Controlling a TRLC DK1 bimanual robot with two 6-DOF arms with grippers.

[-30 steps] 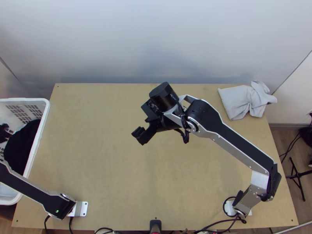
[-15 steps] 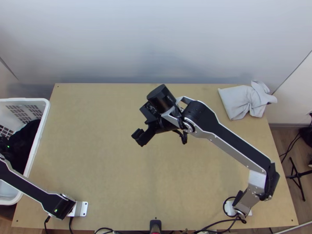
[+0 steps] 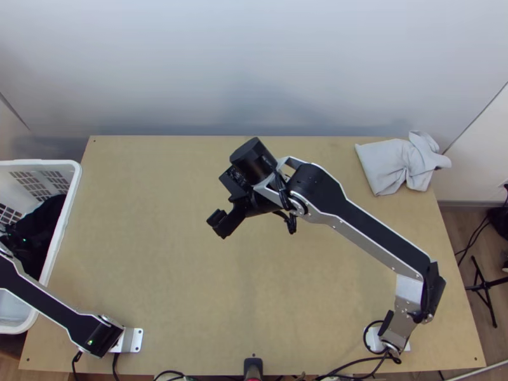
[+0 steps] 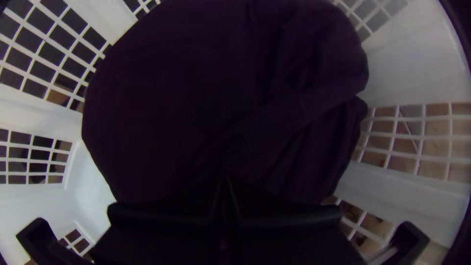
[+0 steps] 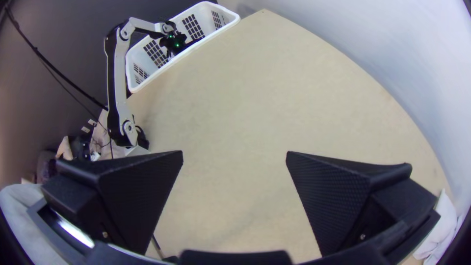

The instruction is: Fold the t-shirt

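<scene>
Dark purple cloth [image 4: 221,98] lay bunched just beneath the left gripper [image 3: 14,240], the white basket [image 3: 76,174] around both; that gripper's fingers were pressed together, though whether they pinched cloth I couldn't tell. The right gripper [image 3: 218,223] was spread, the table [image 3: 159,190] below it.

Your t-shirt [image 4: 221,98], dark purple and creased, lay bunched inside the white basket [image 3: 71,190] beside the table's [image 3: 159,254] left edge.

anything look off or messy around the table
Yes, the pale cloth at the far right corner of the table: one side is crumpled and sticks out past the edge, so it looks untidy. I see no spill or damage.
</scene>
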